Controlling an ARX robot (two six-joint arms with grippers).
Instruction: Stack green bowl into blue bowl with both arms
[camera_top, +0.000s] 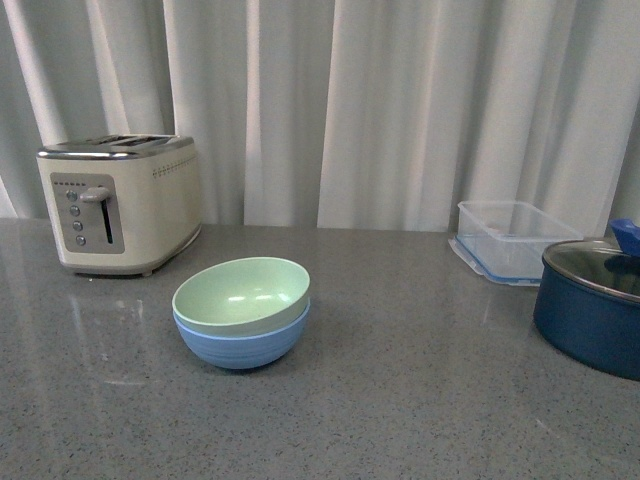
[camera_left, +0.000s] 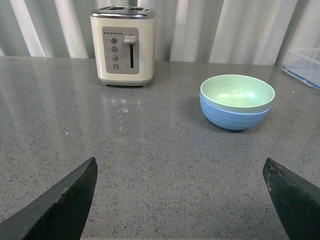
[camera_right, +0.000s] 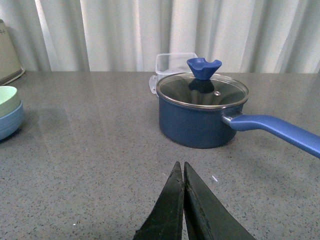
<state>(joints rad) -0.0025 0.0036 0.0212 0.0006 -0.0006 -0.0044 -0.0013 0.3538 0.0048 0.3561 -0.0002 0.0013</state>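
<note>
On the far left of our gray counter (camera_top: 420, 400) stands a cream toaster (camera_top: 122, 203). It is not part of our job.

Next to it, a bit closer to us, are the two bowls. The green bowl (camera_top: 243, 294) sits inside the blue bowl (camera_top: 240, 345). Its rim pokes up just above the blue rim, and it looks a little tilted toward one side. The two bowls are touching and stand as one pile on the counter.

So we think the main job is done. The green bowl is already in the blue one. Nothing is holding either bowl. The only small thing left might be to see that the green bowl sits flat, but it looks steady to us.

Further right is a clear plastic box (camera_top: 515, 240). At the far right is a dark blue pot (camera_top: 590, 325) with a glass lid. We do not need those.

Neither arm shows in the front view. In the left wrist view, our left gripper (camera_left: 182, 200) has its two fingers spread wide apart, with nothing between them. It is low over the counter, well back from the bowls. In the right wrist view, our right gripper (camera_right: 183, 200) has its fingers pressed together with nothing in them. It points toward the pot, and the bowls sit far off to one side.
</note>
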